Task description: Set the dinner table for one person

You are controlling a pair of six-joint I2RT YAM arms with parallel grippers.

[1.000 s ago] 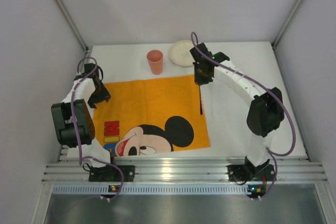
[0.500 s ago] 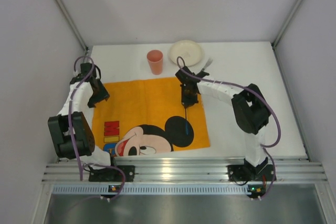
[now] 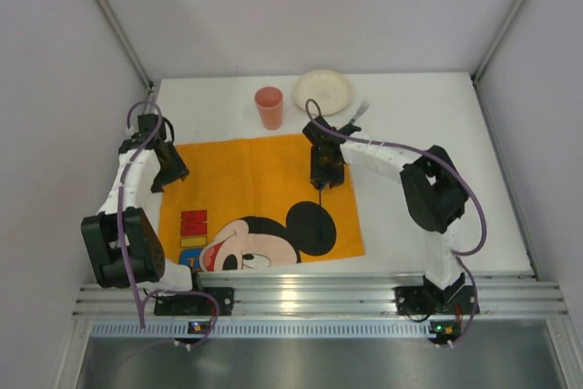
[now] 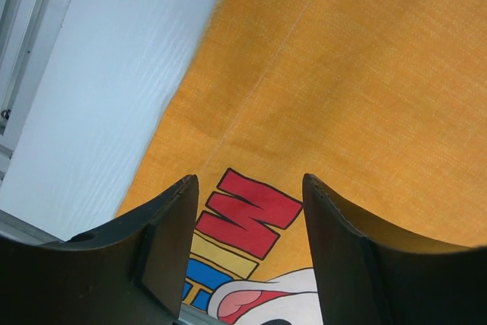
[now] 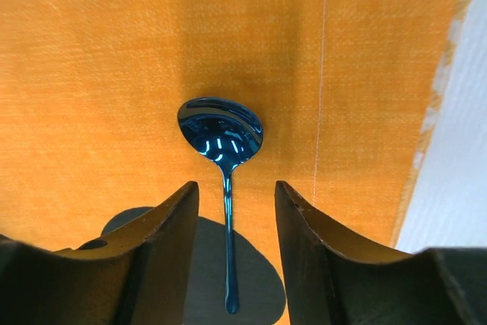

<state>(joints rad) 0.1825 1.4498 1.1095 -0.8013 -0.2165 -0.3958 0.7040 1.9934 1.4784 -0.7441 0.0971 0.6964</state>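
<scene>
The dinner table [image 3: 410, 134], a plain white top, fills the middle of the overhead view, and the setting on it is, by my reading, only just begun. An orange cartoon-mouse mat [image 3: 246, 179] lies flat across the centre-left of the table. On it, toward its right side, a blue spoon [image 5: 222, 131] lies with its bowl pointing to the top of the right wrist frame and its handle running down over the mouse's black ear.

My right gripper [image 5: 234, 188] hangs directly above that handle. Its fingers stand apart on either side with mat showing in both gaps, so it is part open and holds nothing. The spoon appears to be lying on the cloth, though I cannot be sure that it is fully at rest.

My left gripper [image 4: 249, 180] hovers over the mat's left edge, near the red lettering. Its jaws are well apart and empty, with white tabletop showing at the upper left of its view.

The rest of the place setting waits off the mat along the upper part of the overhead frame. A pink cup [image 3: 269, 107] stands upright just above the mat's top edge, a pale plate [image 3: 322, 91] sits to its right, and a fork [image 3: 356, 115] lies beside the plate. I judge that the spoon is placed, and that the plate, cup and fork are still to be brought over.
</scene>
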